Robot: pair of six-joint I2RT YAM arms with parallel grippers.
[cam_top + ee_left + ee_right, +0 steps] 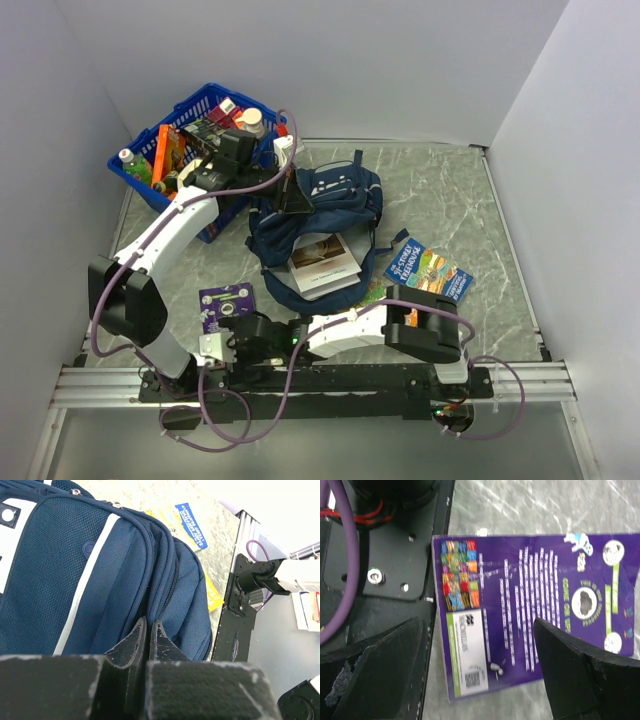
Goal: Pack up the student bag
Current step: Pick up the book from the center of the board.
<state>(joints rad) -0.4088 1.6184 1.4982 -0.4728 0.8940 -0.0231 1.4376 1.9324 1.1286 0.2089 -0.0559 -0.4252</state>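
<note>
Your student bag point(330, 190) lies about the middle of the worktop point(450, 200), a little toward the far edge. A white book point(322, 262) pokes half out of its mouth toward the near edge. Your left pincer point(150, 632) is closed to a sliver right against the bag's side by the zip seam. These views do not show whether any fabric is caught between the jaws. If it has only a thin fold, a pull could let the cloth slip free. The mouth could then sag onto the book or tip it out onto the worktop.

Your right pincer point(480, 670) hangs wide open, holding nothing, over the purple book point(520, 605) by the near edge, toward the left corner. That book lies flat, so there is little edge to catch. Come down too hard and the fingertips will scrape the worktop; too shallow and they will only push the book along. One finger sits over the black plate point(395, 555) just beside the book, so closing from here may strike the plate instead.

Carrying anything to the bag would take the right arm close past the left arm, and a brush there could jerk the bag. The blue basket point(210, 90) in the far left corner stands just beside the left wrist, so a wide swing could knock it
</note>
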